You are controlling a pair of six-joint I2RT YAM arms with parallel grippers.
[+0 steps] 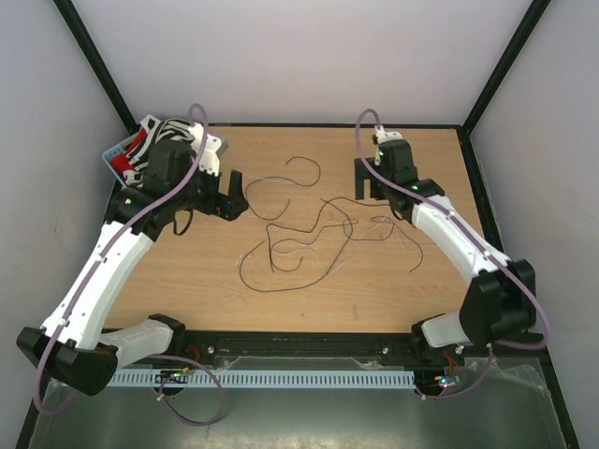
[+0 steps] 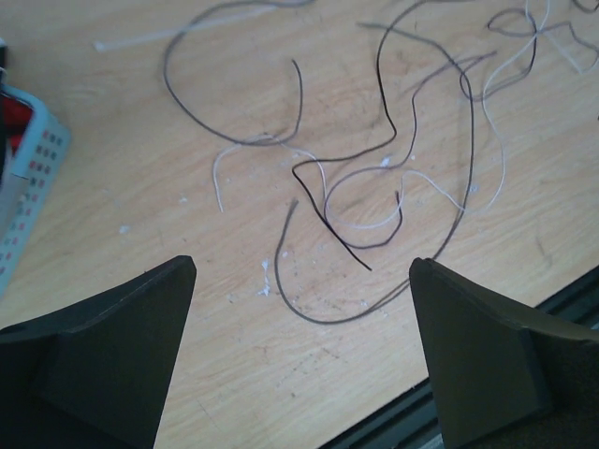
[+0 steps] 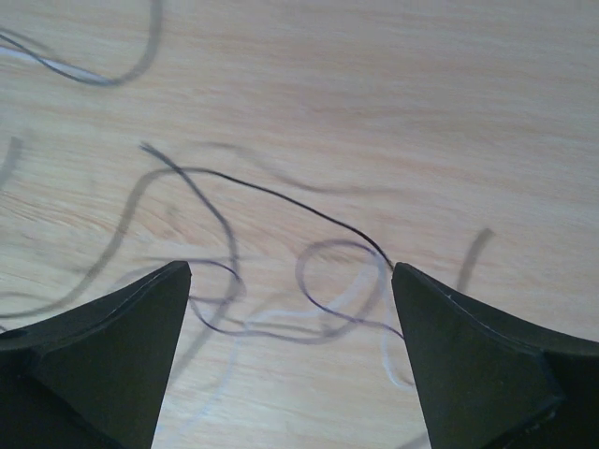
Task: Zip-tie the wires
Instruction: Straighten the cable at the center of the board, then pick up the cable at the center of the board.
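The wires point(image 1: 318, 227) lie as a loose tangle of thin dark and pale strands on the middle of the wooden table. My left gripper point(image 1: 231, 195) hovers open just left of the tangle. In the left wrist view the left gripper point(image 2: 301, 267) is empty, and the wires point(image 2: 329, 224) lie ahead of its jaws on the wood. My right gripper point(image 1: 367, 182) is open at the tangle's back right. In the right wrist view the right gripper point(image 3: 290, 269) is well above the wires point(image 3: 281, 194), with dark and whitish loops between its fingers, and grips nothing.
A pale blue basket point(image 1: 122, 154) with red, white and black items sits at the back left corner, also in the left wrist view point(image 2: 28, 178). A pale strip point(image 2: 159, 36) lies beyond the wires. A black rail point(image 1: 299, 341) runs along the near edge. White walls enclose the table.
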